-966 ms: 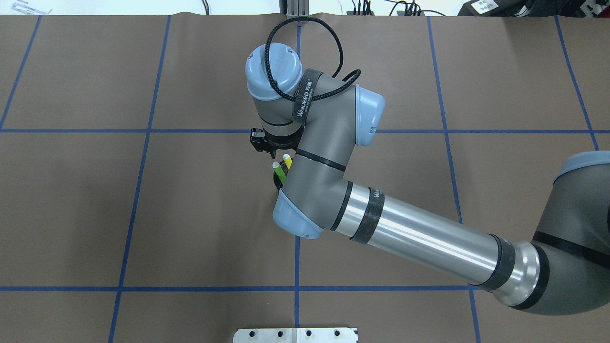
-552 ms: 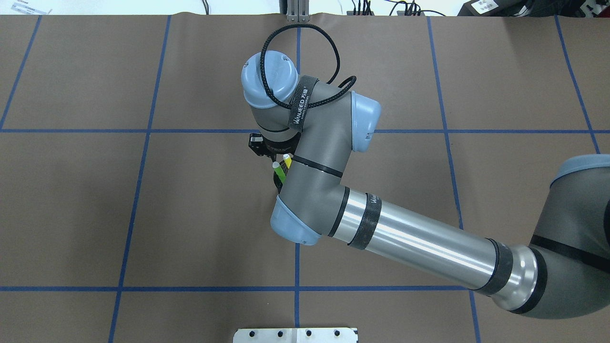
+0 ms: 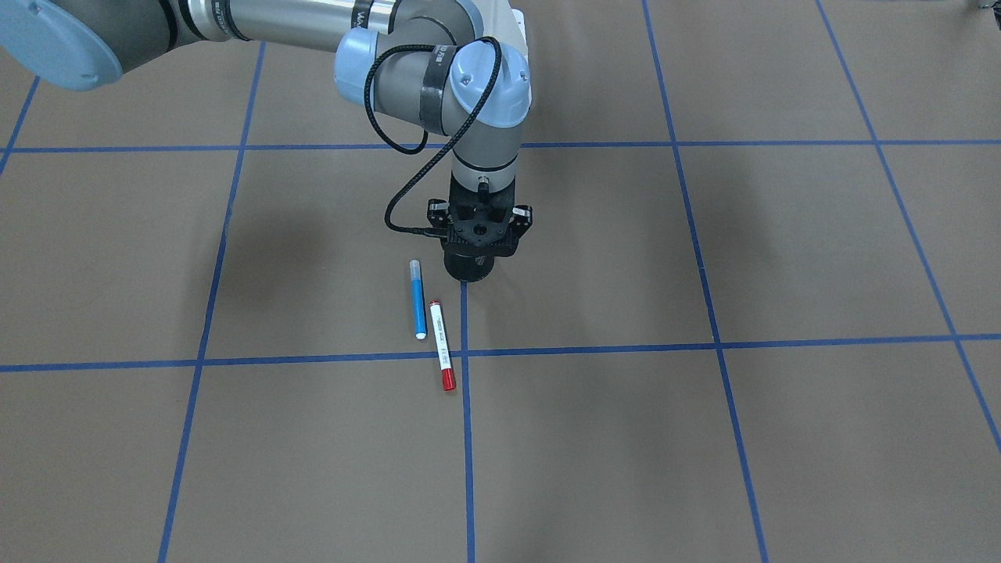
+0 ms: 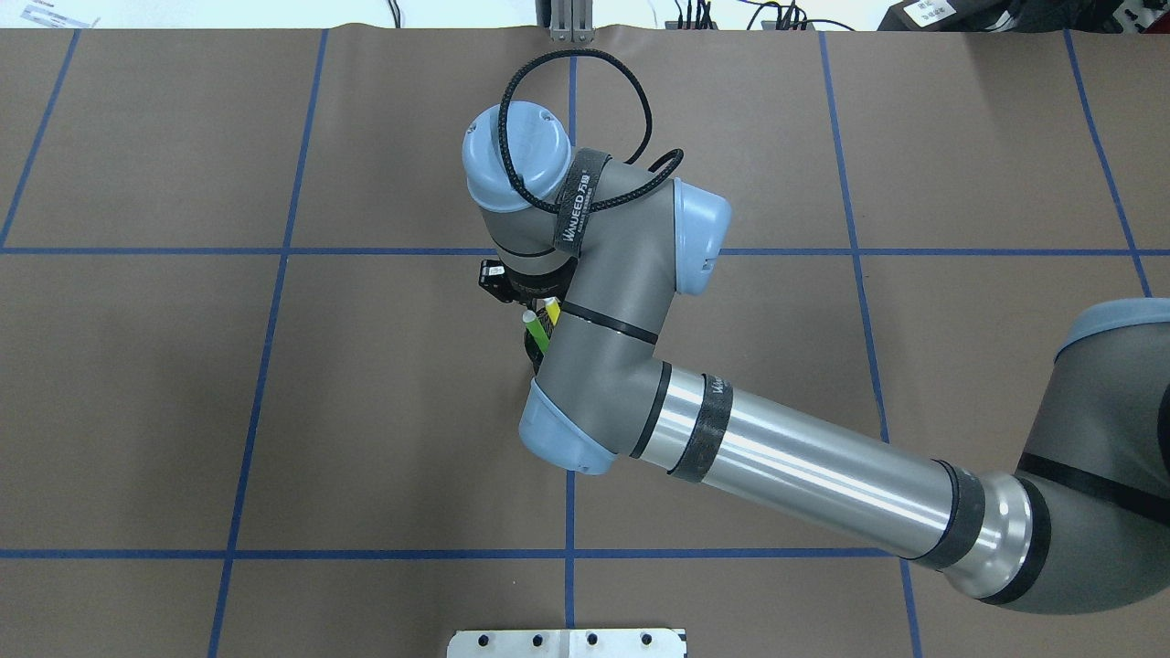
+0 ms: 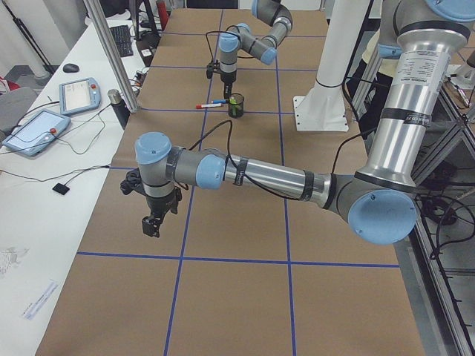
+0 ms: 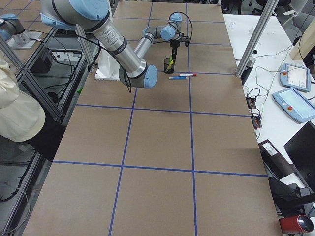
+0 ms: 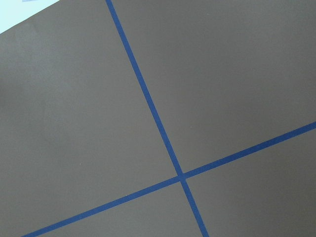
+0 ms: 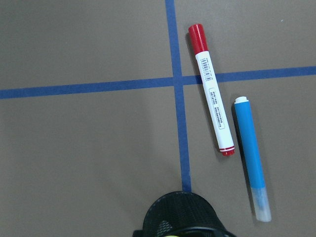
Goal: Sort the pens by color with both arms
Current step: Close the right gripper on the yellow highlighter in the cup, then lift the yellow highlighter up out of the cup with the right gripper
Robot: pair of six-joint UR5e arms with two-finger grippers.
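The blue pen (image 3: 417, 309) and the red-capped pen (image 3: 442, 344) lie side by side on the table (image 3: 704, 430) at centre frame, probably already sorted out. The green pen (image 4: 536, 331) and yellow pen (image 4: 552, 309) stand in the mesh cup (image 8: 182, 215). The right pincer (image 3: 478, 238) hangs over the cup, likely to draw one. The left pincer (image 5: 151, 225) waits well apart. The left pincer is open and empty; I cannot tell the right one's grip.

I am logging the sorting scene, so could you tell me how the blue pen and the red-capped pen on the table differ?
The blue pen is blue-bodied and plain; the red-capped pen is white with a printed label. The red-capped pen lies across a tape line; the blue pen stays within one square. Both lie flat on the table, nearly parallel, outside the mesh cup.
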